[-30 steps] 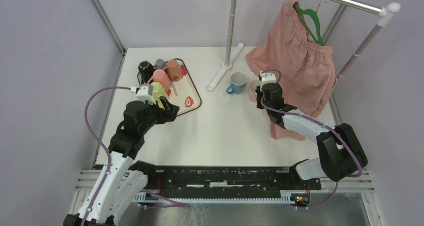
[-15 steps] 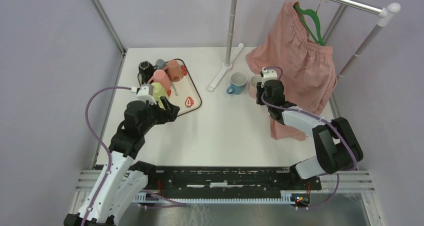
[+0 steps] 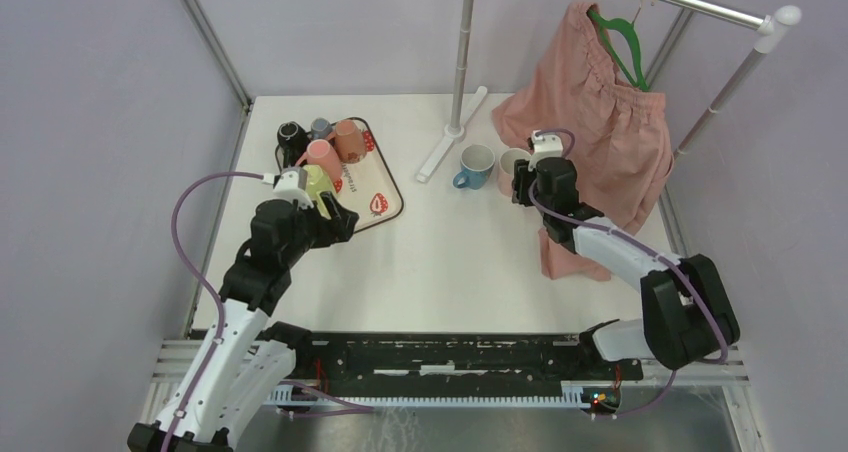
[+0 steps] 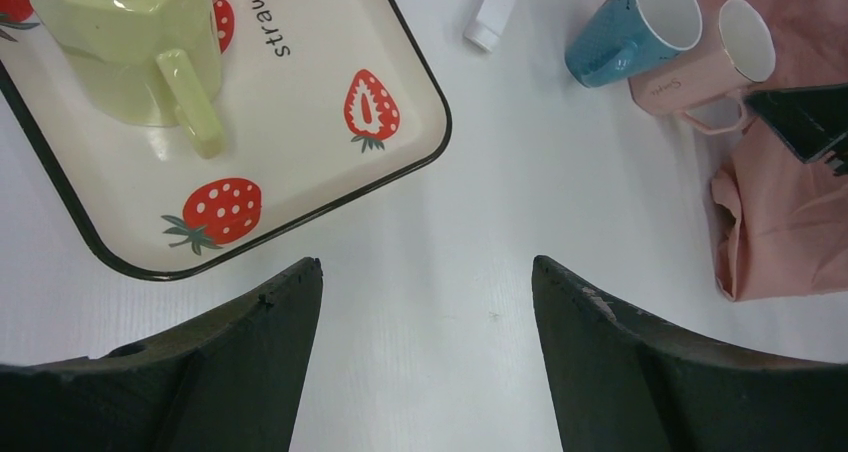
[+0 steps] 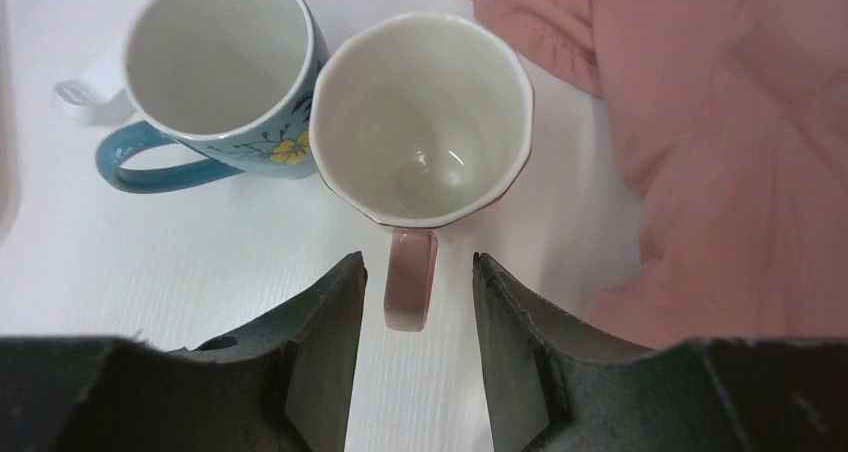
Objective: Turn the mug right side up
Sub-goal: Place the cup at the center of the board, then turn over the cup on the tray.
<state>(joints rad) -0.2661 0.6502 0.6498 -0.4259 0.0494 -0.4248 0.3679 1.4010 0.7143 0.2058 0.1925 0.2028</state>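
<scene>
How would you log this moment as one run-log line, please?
pink mug: upright, beside blue mug | right claw: open around handle | left claw: open, empty, near tray

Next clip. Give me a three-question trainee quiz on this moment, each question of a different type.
1. True or false: the pale pink ceramic mug stands rim up beside the blue flowered mug.
2. What do the open fingers of the right gripper straddle? A: the pink mug's handle. B: the blue mug's handle. C: nothing.
3. Fill in: the yellow-green mug on the strawberry-print tray sits rim ____.
Key: 1 true; 2 A; 3 down.
</scene>
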